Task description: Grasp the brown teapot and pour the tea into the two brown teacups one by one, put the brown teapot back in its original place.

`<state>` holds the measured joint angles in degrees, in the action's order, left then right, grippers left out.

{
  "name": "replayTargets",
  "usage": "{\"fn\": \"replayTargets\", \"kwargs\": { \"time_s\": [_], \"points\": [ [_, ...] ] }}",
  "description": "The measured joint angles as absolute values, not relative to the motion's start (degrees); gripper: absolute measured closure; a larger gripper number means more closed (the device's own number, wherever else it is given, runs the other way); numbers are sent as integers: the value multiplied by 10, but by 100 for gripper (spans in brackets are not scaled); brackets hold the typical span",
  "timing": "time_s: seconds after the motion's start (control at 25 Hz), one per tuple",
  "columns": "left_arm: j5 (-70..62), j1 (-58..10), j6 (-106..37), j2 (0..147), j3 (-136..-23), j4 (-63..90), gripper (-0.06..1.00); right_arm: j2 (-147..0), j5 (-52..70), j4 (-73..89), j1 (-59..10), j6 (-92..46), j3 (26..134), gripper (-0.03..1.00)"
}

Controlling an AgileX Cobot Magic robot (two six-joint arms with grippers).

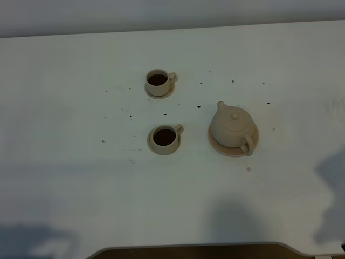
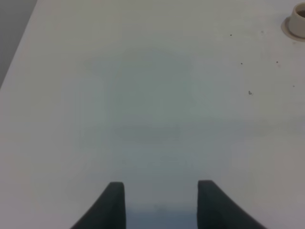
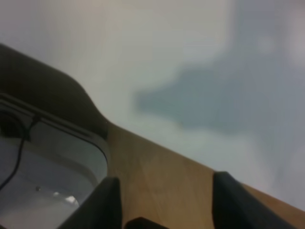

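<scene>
Hanging above bare white table (image 2: 143,95), the left gripper (image 2: 161,200) has its jaws apart and empty, with one teacup (image 2: 298,21) far ahead of it and off to one side at the frame's corner. Over the table's near edge, the right gripper (image 3: 164,200) likewise stands spread with nothing between its fingers, wooden floor (image 3: 157,176) below. Well away from both claws, the brown teapot (image 1: 232,127) sits on its round saucer (image 1: 233,148), beside two teacups (image 1: 164,137) holding dark tea, on a pale, speckled tabletop with open room all round
</scene>
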<state>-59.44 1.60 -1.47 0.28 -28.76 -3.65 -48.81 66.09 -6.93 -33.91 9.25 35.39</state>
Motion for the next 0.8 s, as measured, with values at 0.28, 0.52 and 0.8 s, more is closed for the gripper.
{"fn": "replayTargets", "kwargs": {
  "time_s": [0.28,0.52,0.8],
  "points": [
    [-594,16,-15,3,-288,-36,58,-379,617,-69,-339,67,285,51],
    [-594,16,-15,3,-288,-36,58,-361,611,-69,-339,54,284,51],
    [-594,16,-15,3,-288,-36,58,-346,609,-67,-265,50,284,51]
  ]
}}
